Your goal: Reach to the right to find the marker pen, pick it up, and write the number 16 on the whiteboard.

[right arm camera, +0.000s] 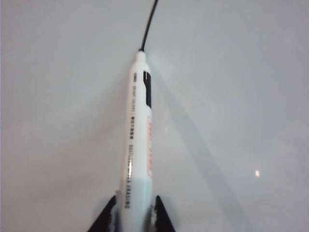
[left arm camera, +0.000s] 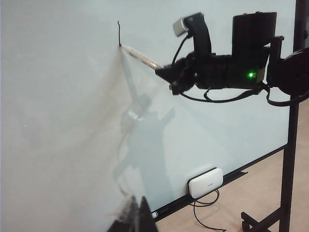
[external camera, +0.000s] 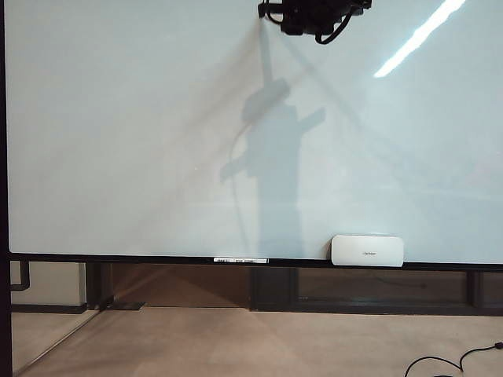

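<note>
- Right wrist view: right gripper (right arm camera: 135,215) clamps the pen (right arm camera: 138,130), tip touching the whiteboard (right arm camera: 58,96) at a black stroke's (right arm camera: 148,24) end.
- Left gripper (left arm camera: 137,215): fingers barely visible, closed and empty.

An office-like or lab-like room, set up around a freestanding writing board.

A very large whiteboard (external camera: 141,126) in a thin black frame is seen on a dark metal stand (left arm camera: 288,159) with a wheeled foot. A white eraser (external camera: 367,250) is kept on its ledge. Plain beige flooring (external camera: 236,342) is crossed by loose black cables (left arm camera: 205,212), and a strip light is reflected in the board.
</note>
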